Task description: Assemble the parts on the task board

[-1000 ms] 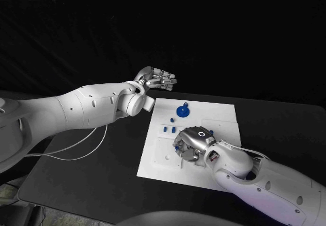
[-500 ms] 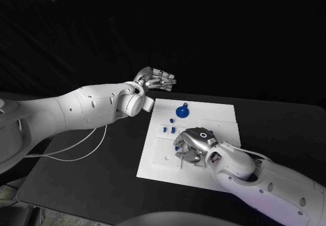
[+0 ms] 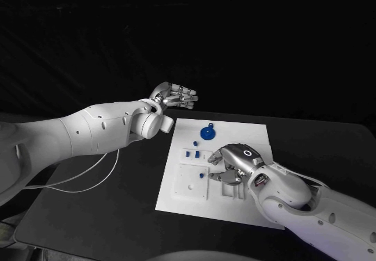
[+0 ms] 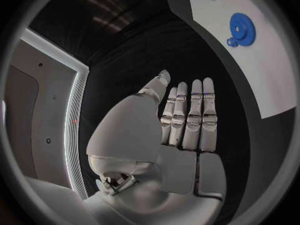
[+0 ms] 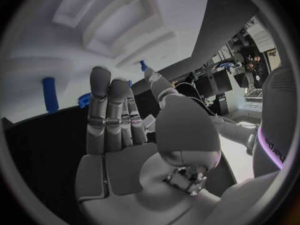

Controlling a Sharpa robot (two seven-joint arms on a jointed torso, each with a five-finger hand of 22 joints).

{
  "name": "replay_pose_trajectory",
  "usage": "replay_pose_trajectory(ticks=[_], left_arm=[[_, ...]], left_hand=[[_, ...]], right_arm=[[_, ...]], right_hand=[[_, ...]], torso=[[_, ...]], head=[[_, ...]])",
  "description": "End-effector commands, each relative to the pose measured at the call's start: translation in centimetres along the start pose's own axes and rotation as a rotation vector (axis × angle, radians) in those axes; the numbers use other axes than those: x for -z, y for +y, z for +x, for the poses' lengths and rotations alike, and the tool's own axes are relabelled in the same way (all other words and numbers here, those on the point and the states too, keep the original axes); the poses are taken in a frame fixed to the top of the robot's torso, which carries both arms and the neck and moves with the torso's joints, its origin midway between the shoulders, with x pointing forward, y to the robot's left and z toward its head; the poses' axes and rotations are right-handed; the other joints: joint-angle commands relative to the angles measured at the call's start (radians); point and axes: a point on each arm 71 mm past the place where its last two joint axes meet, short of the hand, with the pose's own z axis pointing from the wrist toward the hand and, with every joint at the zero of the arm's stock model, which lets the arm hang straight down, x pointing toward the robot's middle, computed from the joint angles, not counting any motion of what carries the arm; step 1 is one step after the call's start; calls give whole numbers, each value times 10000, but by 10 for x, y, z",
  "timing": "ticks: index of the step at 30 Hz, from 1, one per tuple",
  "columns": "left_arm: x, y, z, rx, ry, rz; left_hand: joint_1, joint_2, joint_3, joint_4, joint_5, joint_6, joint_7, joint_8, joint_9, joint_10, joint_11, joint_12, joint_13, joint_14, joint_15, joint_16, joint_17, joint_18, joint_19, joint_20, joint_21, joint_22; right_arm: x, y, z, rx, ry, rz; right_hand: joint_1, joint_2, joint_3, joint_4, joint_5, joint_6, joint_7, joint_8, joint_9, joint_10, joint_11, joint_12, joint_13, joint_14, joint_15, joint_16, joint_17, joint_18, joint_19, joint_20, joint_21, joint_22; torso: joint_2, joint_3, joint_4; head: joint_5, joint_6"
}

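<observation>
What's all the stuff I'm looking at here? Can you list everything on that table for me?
Table: one, black, under everything.
Task board: one, white plate, mid-table, with recesses in its surface.
Gear: one, blue, round, near the board's far edge.
Small upright parts: two, blue, side by side on the board, nearer than the gear.
Small part: one, blue, on the board by the right robot hand's fingertips; whether it is pinched cannot be told.
Cable: one, white, looping from the left arm over the table.
Left robot hand: silver, fingers apart, raised beyond the board's far left corner, holding nothing.
Right robot hand: silver, low over the board's middle.
</observation>
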Motion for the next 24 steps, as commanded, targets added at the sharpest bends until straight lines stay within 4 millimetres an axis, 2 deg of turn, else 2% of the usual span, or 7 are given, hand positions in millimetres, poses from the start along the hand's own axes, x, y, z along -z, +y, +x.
replay_pose_trajectory(ticks=[1,7,12,14,16,19,24], left_arm=[[0,-1,0,99,77,55],[0,0,-2,91,61,58],[1,1,-4,94,42,46],[1,1,-5,95,29,41],[2,2,-6,94,17,34],[2,2,-7,86,-8,20],[3,3,-7,93,11,17]], left_hand=[[1,79,12,71,10,-32,15,-34,-13,-50,1,24,-13,-43,-19,-43,-8,-34,-56,-27,36,-8],[1,79,12,71,10,-32,15,-34,-13,-50,1,24,-13,-43,-19,-43,-8,-34,-56,-27,36,-8],[5,75,10,77,10,-37,17,-35,-14,-53,3,23,-13,-40,-20,-42,-7,-35,-54,-27,38,-19],[10,70,9,84,12,-44,20,-36,-14,-58,5,22,-14,-36,-21,-42,-6,-35,-52,-28,41,-33],[17,70,11,83,15,-45,21,-34,-13,-70,9,22,-14,-43,-18,-43,-7,-36,-54,-27,40,-39],[19,67,10,85,14,-50,23,-34,-13,-84,14,21,-14,-47,-15,-43,-8,-36,-54,-26,40,-44],[19,67,10,85,14,-50,23,-34,-13,-84,14,21,-14,-47,-15,-43,-8,-36,-54,-26,40,-44]], right_arm=[[3,-7,-15,-835,-306,240],[9,-28,-47,-1497,-450,488],[14,-55,-65,-1611,-270,803],[16,-63,-68,-1615,-180,918],[18,-71,-70,-1548,-92,1040],[21,-80,-71,-1249,115,1249],[22,-88,-69,-604,540,1549]], right_hand=[[101,56,-35,24,30,-33,-3,-25,-4,59,-3,10,7,31,39,45,-13,299,362,65,-9,-12],[65,35,277,-3,398,155,-22,-25,6,219,-42,13,5,-31,20,66,11,194,315,41,111,85],[36,46,393,-163,757,92,-18,-26,-5,186,-37,10,0,-42,17,111,62,176,281,25,180,252],[-6,15,296,-178,933,-44,-2,-28,-19,112,-14,13,3,-43,26,125,76,182,269,31,212,314],[40,30,66,-221,1019,-190,11,-23,-24,0,12,18,7,-62,56,141,95,213,247,59,197,375],[217,125,-817,-167,1027,-457,-80,-21,-22,-254,48,22,27,-121,99,148,97,297,194,118,-57,398],[718,59,-2068,433,977,-940,-315,-17,-20,-786,194,33,68,-220,216,156,37,373,225,232,-368,376]], torso=[[-8,-4,-2],[2,-9,-5],[-10,-22,-25],[-1,-8,-10],[0,5,-13],[3,2,-7],[5,-17,-1]], head=[[-139,120],[-513,366],[-727,508],[-791,539],[-807,548],[-837,553],[-873,570]])
